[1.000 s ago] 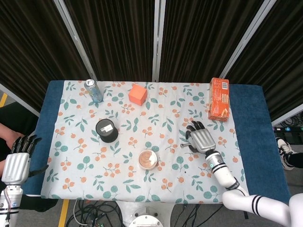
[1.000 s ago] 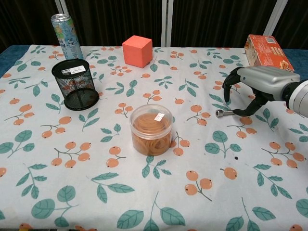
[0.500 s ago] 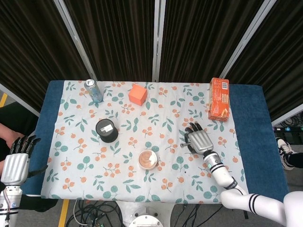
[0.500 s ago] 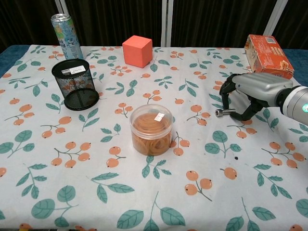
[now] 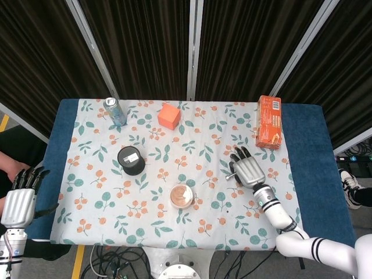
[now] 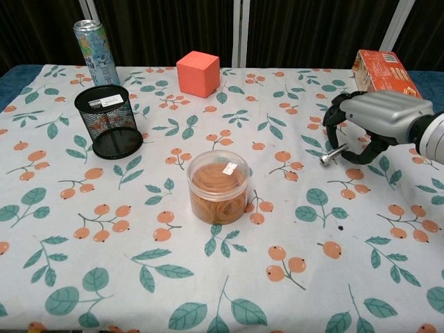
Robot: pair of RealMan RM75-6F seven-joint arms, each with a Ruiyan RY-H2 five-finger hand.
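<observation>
My right hand (image 5: 249, 170) (image 6: 378, 118) is at the right side of the flowered tablecloth (image 6: 139, 263), fingers curled down. It pinches a small metal rod (image 6: 331, 154) (image 5: 231, 174), which sticks out to the left with its free end tilted just off the cloth. My left hand (image 5: 20, 197) hangs off the table's left edge, fingers apart, holding nothing; the chest view does not show it.
A clear jar of rubber bands (image 6: 218, 186) stands mid-table. A black mesh cup (image 6: 109, 121) and a drink can (image 6: 96, 43) stand at the left, an orange cube (image 6: 198, 73) at the back. An orange box (image 6: 383, 70) lies just behind my right hand.
The metal rod lay flat on the cloth under my right hand's fingers; now the fingers have closed on it and it has risen, tilted. The left hand has not moved.
</observation>
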